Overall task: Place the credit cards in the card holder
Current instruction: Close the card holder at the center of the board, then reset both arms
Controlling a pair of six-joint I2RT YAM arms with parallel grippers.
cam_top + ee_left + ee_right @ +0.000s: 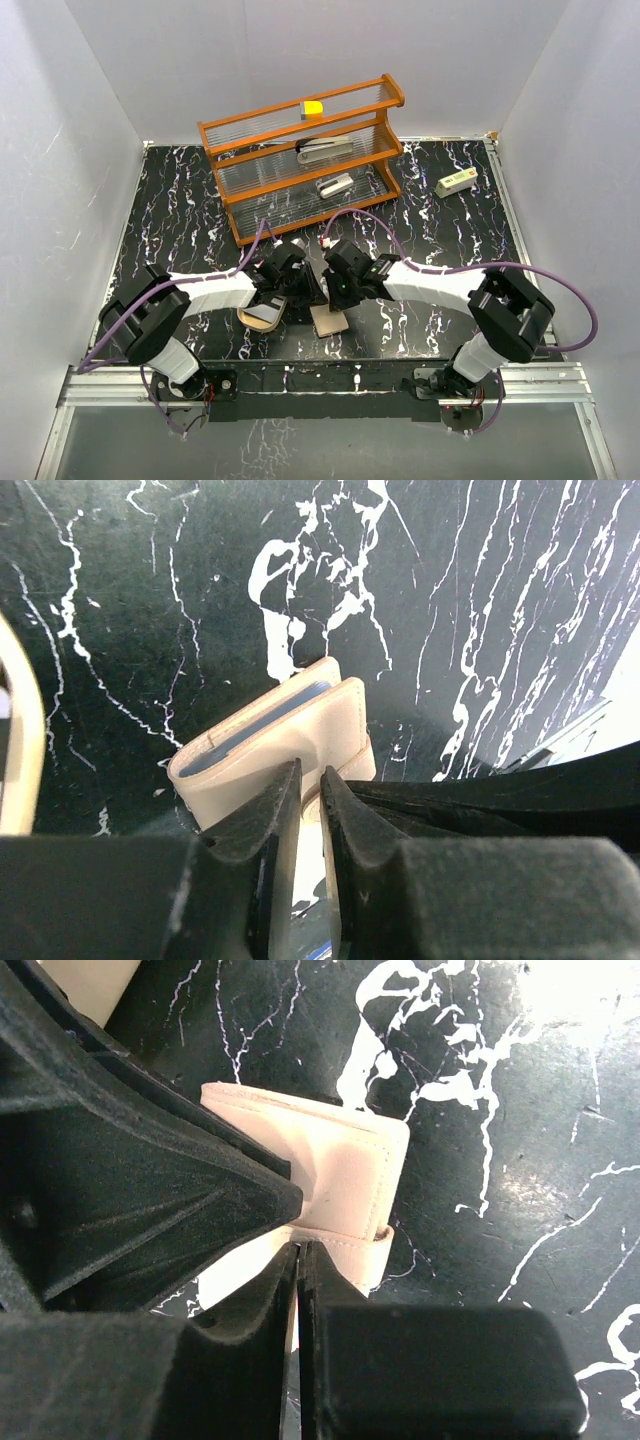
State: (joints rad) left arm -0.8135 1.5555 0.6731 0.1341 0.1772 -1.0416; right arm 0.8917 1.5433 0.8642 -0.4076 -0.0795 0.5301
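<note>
My left pincer (pixel 310 772) is slightly open, tips right at the wallet (pixel 290 730) by the near edge; my right pincer (pixel 298 1248) pinches that wallet's flap.

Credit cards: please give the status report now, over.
Left gripper slightly open, tips at tan wallet. Right gripper shut on wallet flap. Oval tray off to the side. Nothing blocking.

White walls (pixel 90 120), black marbled tabletop (pixel 450 230), bright even light
</note>
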